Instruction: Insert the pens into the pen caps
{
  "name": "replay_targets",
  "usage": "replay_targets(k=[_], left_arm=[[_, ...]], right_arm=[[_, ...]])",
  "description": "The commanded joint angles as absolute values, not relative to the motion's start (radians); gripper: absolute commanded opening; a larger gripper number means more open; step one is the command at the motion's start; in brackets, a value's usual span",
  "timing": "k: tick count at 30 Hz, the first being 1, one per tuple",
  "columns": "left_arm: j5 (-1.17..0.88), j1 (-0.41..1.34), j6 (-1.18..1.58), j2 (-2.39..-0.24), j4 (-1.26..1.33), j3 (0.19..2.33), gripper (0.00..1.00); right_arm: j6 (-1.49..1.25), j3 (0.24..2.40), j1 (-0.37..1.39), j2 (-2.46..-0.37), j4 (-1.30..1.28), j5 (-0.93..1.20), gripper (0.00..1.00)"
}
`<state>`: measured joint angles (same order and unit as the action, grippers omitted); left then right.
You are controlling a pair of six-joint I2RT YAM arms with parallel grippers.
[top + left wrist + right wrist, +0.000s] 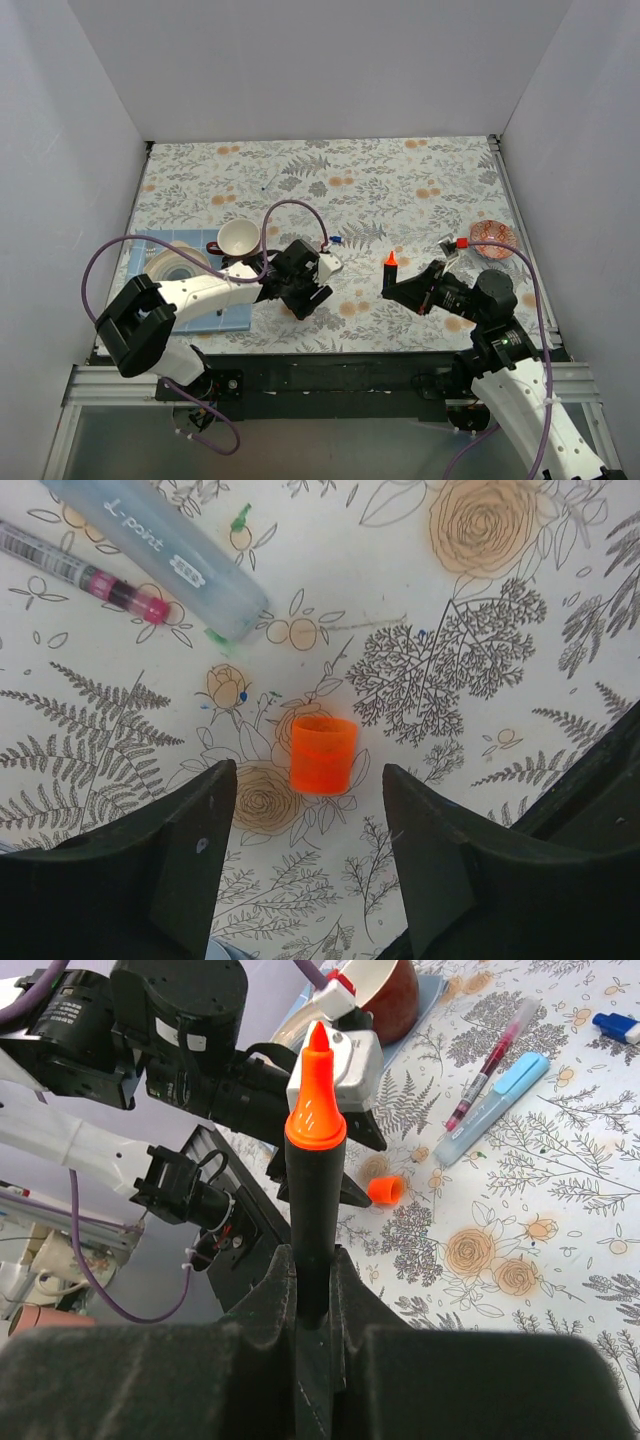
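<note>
Cap pickup is in hand: the left gripper [307, 778], jaws apart astride the orange cap [322, 753], should close next; the right gripper [312, 1278] jaws clamp the orange-tipped pen [314, 1165].

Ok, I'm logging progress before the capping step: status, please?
Left gripper open, a finger either side of the orange cap. Right gripper shut on the black pen, orange tip out. Light blue pen lies apart from the cap.
</note>
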<state>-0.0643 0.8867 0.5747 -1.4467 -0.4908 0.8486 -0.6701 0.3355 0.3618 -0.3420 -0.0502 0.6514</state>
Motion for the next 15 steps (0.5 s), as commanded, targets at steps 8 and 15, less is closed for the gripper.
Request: replay_targets(k=[8, 15], left_arm=[[-0.083, 0.916, 0.459, -1.506, -0.488, 0.816, 0.46], [-0.078, 0.926, 0.411, -1.572, -0.496, 0.798, 0.36]], right_arm=[[-0.635, 0.411, 0.371, -0.327, -0.066, 0.626, 0.01], [-0.641, 0.4, 0.371, -0.314, -0.069, 0.604, 0.01]])
